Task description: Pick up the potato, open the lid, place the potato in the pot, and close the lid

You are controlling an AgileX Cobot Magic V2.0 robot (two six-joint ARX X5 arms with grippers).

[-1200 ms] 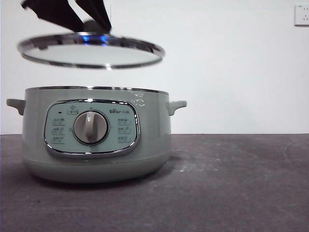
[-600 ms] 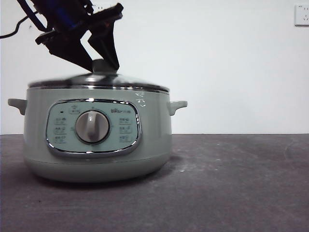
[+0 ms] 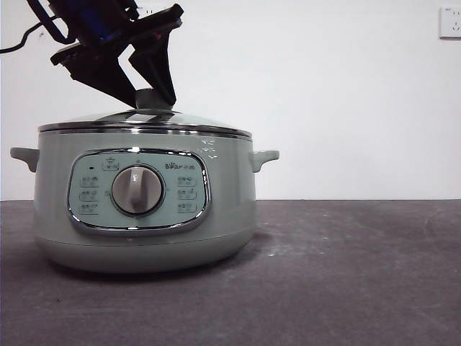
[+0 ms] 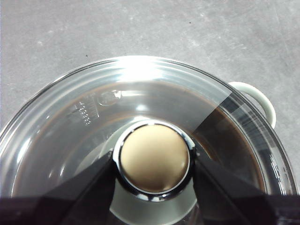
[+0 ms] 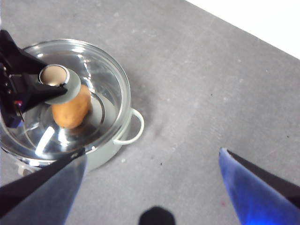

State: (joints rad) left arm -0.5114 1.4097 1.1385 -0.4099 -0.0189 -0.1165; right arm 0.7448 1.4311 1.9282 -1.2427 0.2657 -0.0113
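The shallow domed glass lid with the shiny steel rim (image 3: 144, 124) sits flat on the big round pale sage-green electric cooker pot (image 3: 144, 209), rim on rim all the way around as far as the front view shows. The left hand (image 4: 154, 161) is right on top of it, its two black jaws clamped on either side of the lid's round pale sage-green knob (image 4: 154, 158). In the front view that same hand comes down from the upper left, dark and bulky, with the knob pinched between the jaw tips.

The oval orange-brown potato with rough matte skin (image 5: 72, 110) is inside the pot, lying on the bottom. You can see it through the glass in the right wrist view, partly tucked under the knob.

The right hand (image 5: 152, 176) hangs high above the dark grey desk (image 3: 346, 274), off to the side of the pot, jaws spread wide apart with nothing between them, well apart from everything.

The pot stands on the desk with its chrome-framed control panel (image 3: 138, 191) and central dial (image 3: 137, 189) facing the front camera, one small side handle (image 3: 263, 158) sticking out on each side. Plain white wall behind, with a wall socket (image 3: 450, 21) in the top corner.
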